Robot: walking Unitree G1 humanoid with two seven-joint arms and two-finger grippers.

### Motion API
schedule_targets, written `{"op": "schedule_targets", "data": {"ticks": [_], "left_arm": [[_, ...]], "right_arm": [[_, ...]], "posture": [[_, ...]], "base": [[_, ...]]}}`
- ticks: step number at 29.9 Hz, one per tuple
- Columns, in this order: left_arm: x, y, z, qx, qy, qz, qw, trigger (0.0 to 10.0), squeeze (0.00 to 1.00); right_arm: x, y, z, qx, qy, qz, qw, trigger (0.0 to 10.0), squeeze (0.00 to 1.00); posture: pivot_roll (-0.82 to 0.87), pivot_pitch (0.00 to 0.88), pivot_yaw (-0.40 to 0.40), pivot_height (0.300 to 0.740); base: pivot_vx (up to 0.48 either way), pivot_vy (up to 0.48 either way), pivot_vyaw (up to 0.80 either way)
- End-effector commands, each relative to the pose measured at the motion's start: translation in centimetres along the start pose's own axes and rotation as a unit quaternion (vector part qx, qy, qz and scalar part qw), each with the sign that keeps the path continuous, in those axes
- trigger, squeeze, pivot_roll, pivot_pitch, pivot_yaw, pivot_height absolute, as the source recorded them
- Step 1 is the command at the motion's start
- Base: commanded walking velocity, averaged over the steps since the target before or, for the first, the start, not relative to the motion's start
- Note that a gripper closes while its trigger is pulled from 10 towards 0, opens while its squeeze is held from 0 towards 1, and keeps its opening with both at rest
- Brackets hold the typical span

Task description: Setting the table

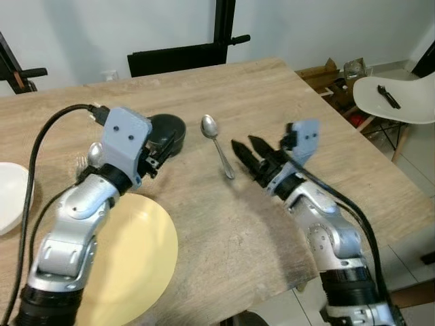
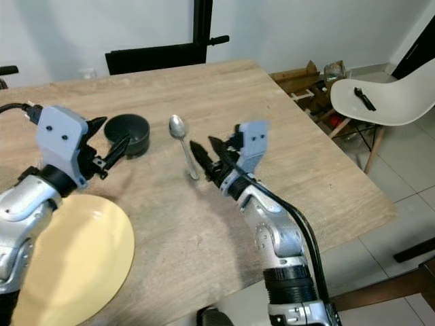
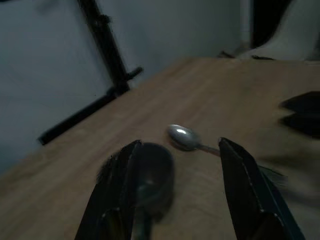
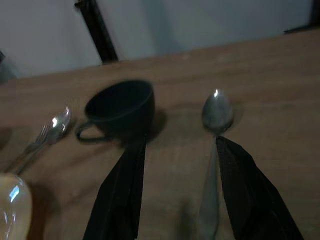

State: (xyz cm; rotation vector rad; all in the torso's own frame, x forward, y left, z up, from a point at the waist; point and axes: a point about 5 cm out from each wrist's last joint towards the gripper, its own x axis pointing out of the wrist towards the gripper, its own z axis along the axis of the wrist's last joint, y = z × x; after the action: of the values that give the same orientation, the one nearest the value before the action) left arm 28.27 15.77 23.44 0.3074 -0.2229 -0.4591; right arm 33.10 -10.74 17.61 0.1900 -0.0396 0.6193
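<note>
My head stereo pair looks forward and down onto the wooden table (image 1: 272,95), both eyes sharing the spoon (image 1: 216,151) and dark cup (image 2: 128,134). Each wrist camera sights low along its fingers, close to those same two items.

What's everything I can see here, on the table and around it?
Table: one, light wood, holds the dishes and cutlery.
Spoon: one, silver, mid-table, beside the cup.
Cup: one, dark, with a handle, left of the spoon.
Yellow plate: one, at the near edge.
White plate: one, at the left edge, partly cut off.
Second spoon and fork: one each, silver, lying together left of the cup.
White chair: one, right of the table, a small black object on its seat.
Black chair: one, at the far side.
Left tool: black fingers open, by the cup.
Right tool: black fingers open, by the spoon's handle.
</note>
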Motion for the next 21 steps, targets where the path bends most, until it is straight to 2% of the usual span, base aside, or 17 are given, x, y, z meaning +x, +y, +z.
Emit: {"op": "schedule_targets", "data": {"ticks": [1, 7, 9, 12, 16, 17, 18, 21], "left_arm": [[-0.4, -0.1, 0.1, -0.010, 0.009, -0.022, 1.000, 10.0, 0.00], [-1.0, 0.3, 0.0, -0.009, 0.051, -0.042, 0.998, 10.0, 0.00], [-1.8, 0.8, -0.7, -0.004, 0.093, -0.047, 0.995, 10.0, 0.00], [-2.3, 1.2, -0.7, -0.005, 0.103, -0.048, 0.994, 10.0, 0.00], [-3.2, 1.5, -1.0, 0.004, 0.129, -0.054, 0.990, 10.0, 0.00], [-3.4, 1.5, -1.0, 0.005, 0.131, -0.052, 0.990, 10.0, 0.00], [-3.7, 1.6, -0.9, 0.005, 0.136, -0.049, 0.990, 10.0, 0.00], [-3.8, 1.5, -0.7, 0.004, 0.136, -0.047, 0.990, 10.0, 0.00]], "right_arm": [[0.4, -0.4, -0.4, -0.015, 0.022, 0.000, 1.000, 10.0, 0.00], [2.0, -0.6, -0.8, -0.013, 0.062, 0.005, 0.998, 10.0, 0.00], [3.2, -0.2, -1.2, 0.005, 0.084, 0.021, 0.996, 10.0, 0.00], [3.7, -0.1, -1.3, 0.001, 0.087, 0.023, 0.996, 10.0, 0.00], [4.1, 0.2, -1.2, 0.019, 0.078, 0.037, 0.996, 10.0, 0.00], [4.2, 0.2, -1.2, 0.018, 0.075, 0.039, 0.996, 10.0, 0.00], [4.5, 0.0, -1.5, -0.009, 0.091, 0.031, 0.995, 10.0, 0.00], [4.6, -0.4, -1.8, -0.031, 0.101, 0.013, 0.994, 10.0, 0.00]], "posture": [[-0.05, 0.093, 0.022, 0.740], [-0.02, 0.109, 0.017, 0.740], [0.01, 0.118, 0.010, 0.740], [0.02, 0.125, 0.006, 0.740], [0.04, 0.137, 0.003, 0.740], [0.04, 0.137, 0.003, 0.740], [0.05, 0.151, 0.000, 0.740], [0.06, 0.158, 0.001, 0.740]], "base": [[0.000, 0.000, 0.00], [0.000, 0.000, 0.00], [0.000, 0.000, 0.00], [0.000, 0.000, 0.00], [0.000, 0.000, 0.00], [0.000, 0.000, 0.00], [0.000, 0.000, 0.00], [0.000, 0.000, 0.00]]}}
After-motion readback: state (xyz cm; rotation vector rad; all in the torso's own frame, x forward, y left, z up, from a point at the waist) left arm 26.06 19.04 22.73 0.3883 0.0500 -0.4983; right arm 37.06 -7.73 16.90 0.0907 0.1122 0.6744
